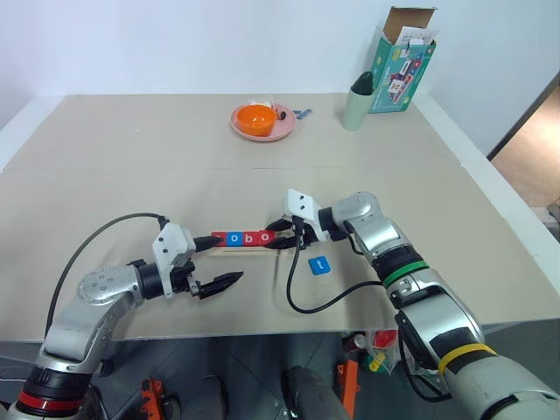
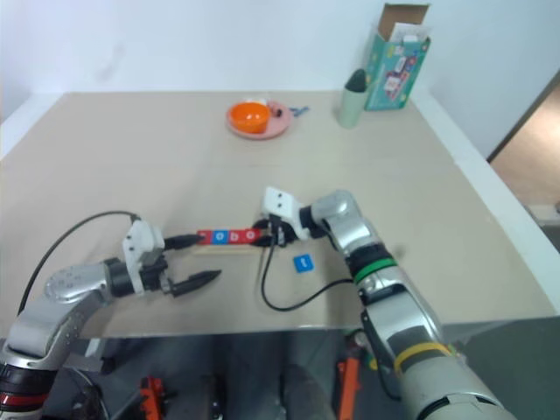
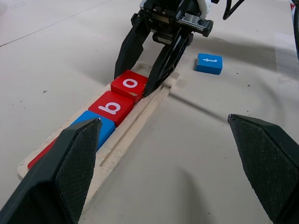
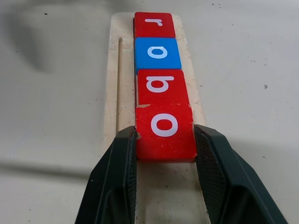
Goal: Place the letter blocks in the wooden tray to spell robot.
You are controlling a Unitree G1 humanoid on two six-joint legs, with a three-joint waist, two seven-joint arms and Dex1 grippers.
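Left gripper [image 1: 229, 280]: black fingers spread wide, empty, hovering just near the tray's left end.
Long pale wooden tray [image 4: 116, 84]: holds a row, red r tile [image 4: 154, 24], blue o tile [image 4: 157, 52], red b tile [image 4: 161, 86].
Right gripper [image 4: 164, 140]: pinching the red o tile [image 4: 164, 130], fourth in line, touching the b.
Blue t tile [image 1: 320, 265]: on the table, just beside the tray's right end.

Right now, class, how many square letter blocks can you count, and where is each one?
5. Four sit in the long pale wooden tray: red r, blue o, red b, red o between the right hand fingers. Blue t lies on the table.
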